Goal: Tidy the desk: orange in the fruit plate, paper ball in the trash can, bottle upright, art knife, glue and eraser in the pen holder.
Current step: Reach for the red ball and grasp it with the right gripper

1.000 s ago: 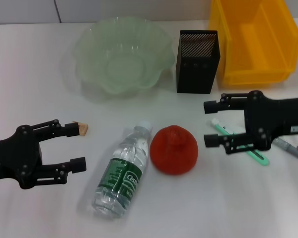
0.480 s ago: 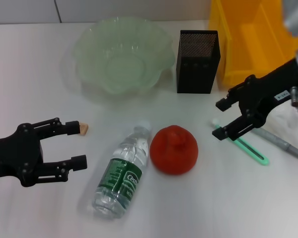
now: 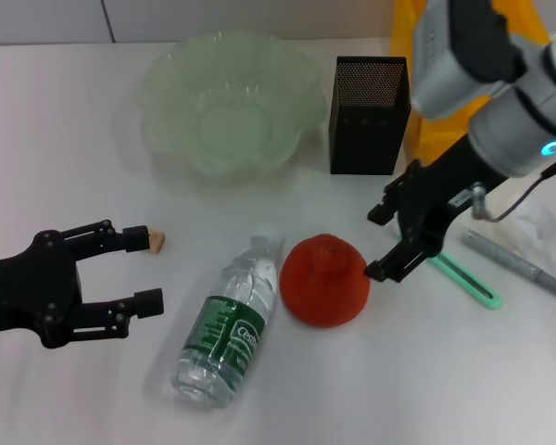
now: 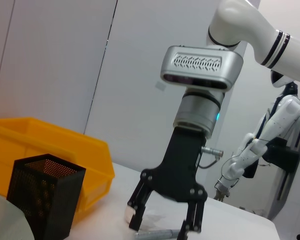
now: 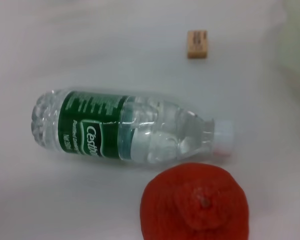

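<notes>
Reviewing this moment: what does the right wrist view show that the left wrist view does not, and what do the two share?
Only the right wrist view shows the bottle lying on its side, the orange next to its cap end, and the eraser lying apart from both. Only the left wrist view shows the right gripper with fingers open above the desk, the pen holder and the trash can behind it. Both share the white desk surface; the left gripper appears in neither.

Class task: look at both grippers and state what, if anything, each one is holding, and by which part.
Nothing is held. The right gripper hangs open beside the orange; the left gripper sits open and empty near the eraser.
</notes>
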Controlling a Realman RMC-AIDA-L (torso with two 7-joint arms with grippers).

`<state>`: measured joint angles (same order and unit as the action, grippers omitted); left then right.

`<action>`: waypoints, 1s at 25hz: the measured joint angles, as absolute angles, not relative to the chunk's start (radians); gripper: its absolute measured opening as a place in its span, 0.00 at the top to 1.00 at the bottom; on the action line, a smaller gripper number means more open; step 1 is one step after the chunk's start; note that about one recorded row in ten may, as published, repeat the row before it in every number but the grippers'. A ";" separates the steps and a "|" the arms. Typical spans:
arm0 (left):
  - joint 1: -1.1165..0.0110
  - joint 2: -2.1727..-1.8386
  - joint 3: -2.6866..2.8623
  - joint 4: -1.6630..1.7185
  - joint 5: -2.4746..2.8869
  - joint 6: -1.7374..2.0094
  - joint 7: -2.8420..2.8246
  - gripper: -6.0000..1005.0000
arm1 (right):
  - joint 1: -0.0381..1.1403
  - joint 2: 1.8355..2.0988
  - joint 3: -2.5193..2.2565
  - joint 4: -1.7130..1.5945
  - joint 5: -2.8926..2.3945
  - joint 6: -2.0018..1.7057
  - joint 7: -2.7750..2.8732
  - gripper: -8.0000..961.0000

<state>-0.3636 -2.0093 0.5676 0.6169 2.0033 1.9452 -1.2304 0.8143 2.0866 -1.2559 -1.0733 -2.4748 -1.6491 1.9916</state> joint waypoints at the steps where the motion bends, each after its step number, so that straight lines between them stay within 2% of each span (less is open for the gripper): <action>1: -0.364 -2.009 0.566 0.617 2.003 1.945 -1.231 0.16 | 0.816 2.087 -1.275 -1.062 -2.463 -1.631 1.994 0.17; 8: -0.364 -2.010 0.566 0.617 2.003 1.938 -1.231 0.16 | 0.827 2.088 -1.363 -0.994 -2.407 -1.548 2.002 0.23; 10: -0.363 -2.010 0.566 0.617 2.003 1.938 -1.231 0.16 | 0.832 2.088 -1.376 -0.969 -2.406 -1.521 2.005 0.42; 21: -0.358 -2.010 0.566 0.612 2.003 1.937 -1.232 0.16 | 0.841 2.088 -1.387 -0.931 -2.392 -1.497 2.004 0.67; 25: -0.357 -2.011 0.566 0.611 2.003 1.937 -1.232 0.16 | 0.843 2.088 -1.388 -0.930 -2.392 -1.498 2.005 0.83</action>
